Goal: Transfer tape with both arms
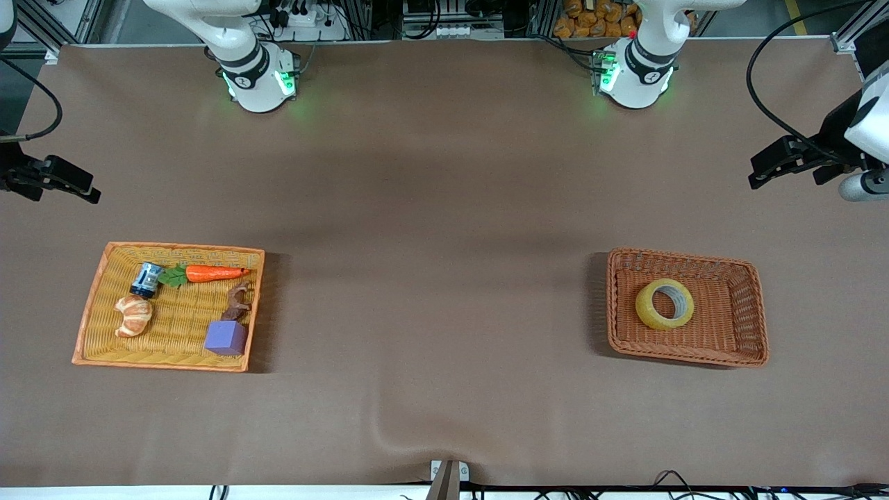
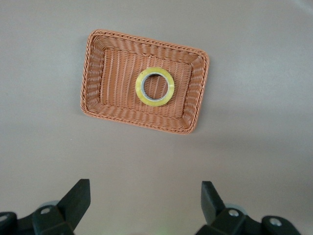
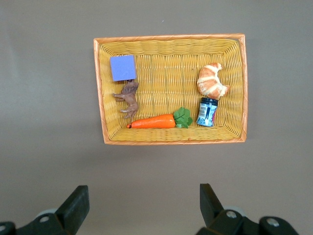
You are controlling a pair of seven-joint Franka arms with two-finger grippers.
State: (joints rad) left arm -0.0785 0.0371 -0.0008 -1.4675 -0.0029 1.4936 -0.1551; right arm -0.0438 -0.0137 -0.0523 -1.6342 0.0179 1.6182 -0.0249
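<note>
The tape [image 1: 665, 304], a yellowish ring with a grey-white core, lies flat in the brown wicker basket [image 1: 753, 326] toward the left arm's end of the table. It also shows in the left wrist view [image 2: 155, 86], inside that basket [image 2: 93, 93]. My left gripper [image 1: 785, 179] is open and empty, high over the table's edge at its own end; its jaws [image 2: 145, 185] stand wide apart over bare table. My right gripper [image 1: 64, 196] is open and empty, high over its own end of the table; in its wrist view it [image 3: 143, 188] is over bare table.
A yellow wicker tray [image 1: 90, 326] toward the right arm's end holds a croissant [image 1: 133, 315], a carrot [image 1: 212, 273], a purple block [image 1: 226, 337], a brown toy animal [image 1: 238, 301] and a small jar [image 1: 146, 279]. The brown table cloth wrinkles near the front edge [image 1: 389, 430].
</note>
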